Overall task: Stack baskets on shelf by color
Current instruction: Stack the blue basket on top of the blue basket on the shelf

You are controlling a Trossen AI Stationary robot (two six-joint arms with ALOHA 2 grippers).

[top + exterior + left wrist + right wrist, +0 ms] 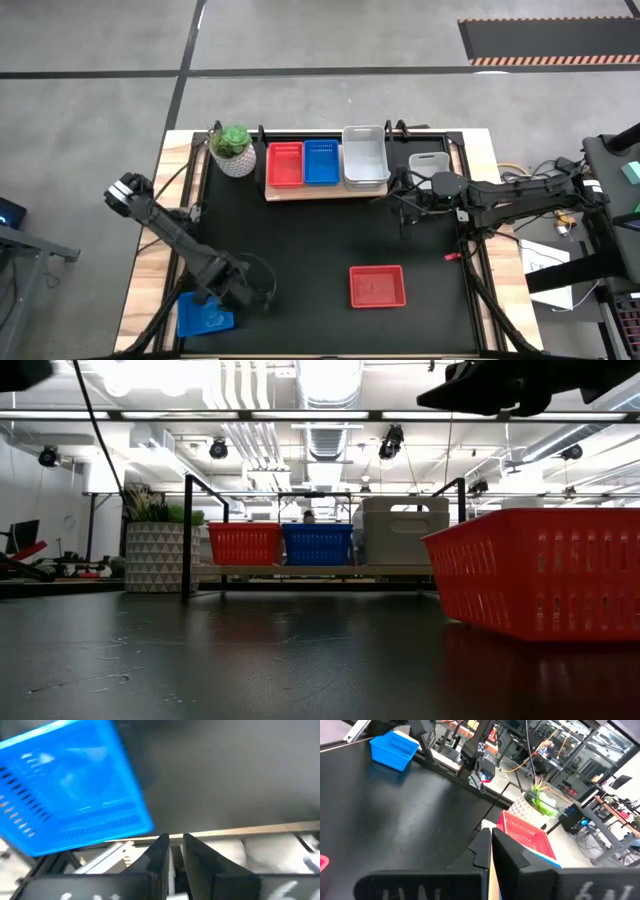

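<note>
red basket (535,580) foreground — plant pot (234,150) beside shelf (300,192) | table (330,240)

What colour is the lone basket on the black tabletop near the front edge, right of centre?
Red. The lone basket shows best in the high view.

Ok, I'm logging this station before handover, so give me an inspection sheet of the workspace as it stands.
Surface: black tabletop, bare in the middle.
Job's things: shelf carries a red basket, a blue basket and a grey basket; loose red basket near the front; loose blue basket at the front left corner; another grey basket right of the shelf.
Clutter: plant pot left of the shelf.
Grippers: left gripper nearly closed, empty, beside the loose blue basket; right gripper shut, empty, by the shelf's right end.
Cables: bundle along the right arm.
Surroundings: grey floor.
</note>
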